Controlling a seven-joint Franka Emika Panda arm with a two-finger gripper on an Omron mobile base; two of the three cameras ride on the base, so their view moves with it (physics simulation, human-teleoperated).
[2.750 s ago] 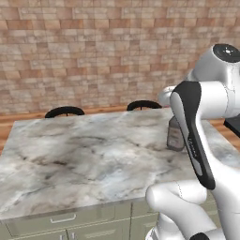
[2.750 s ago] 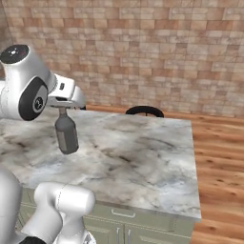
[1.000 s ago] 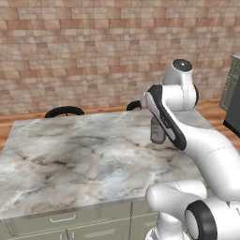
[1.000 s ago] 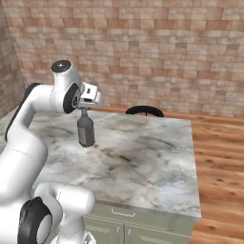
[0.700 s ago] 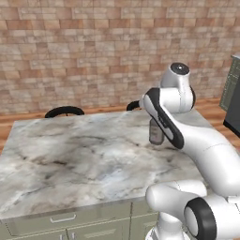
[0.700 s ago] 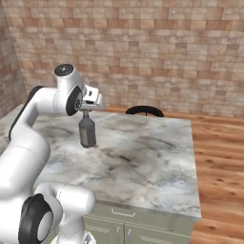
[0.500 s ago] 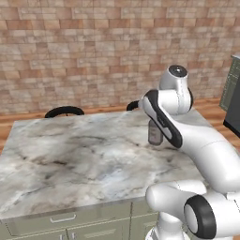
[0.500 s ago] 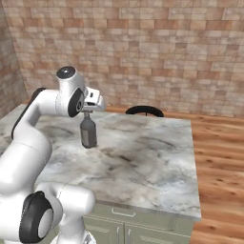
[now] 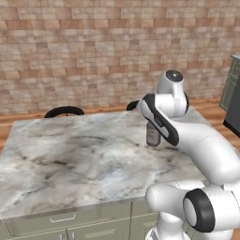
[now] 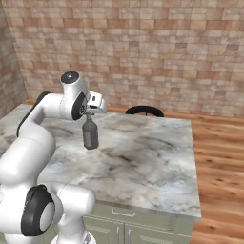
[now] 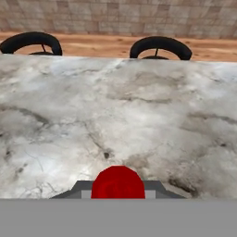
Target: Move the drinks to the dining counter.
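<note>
Now the gripper (image 10: 88, 116) is clamped on the bottle (image 10: 90, 134) hanging just below it, low over the counter (image 10: 157, 157), so opening the jaws too early could tip it.

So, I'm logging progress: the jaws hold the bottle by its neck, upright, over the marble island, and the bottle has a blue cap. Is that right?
Not quite: the cap is red, not blue, as the hand view shows. The rest holds: the jaws grip the bottle by its neck, upright, over the marble island.
</note>
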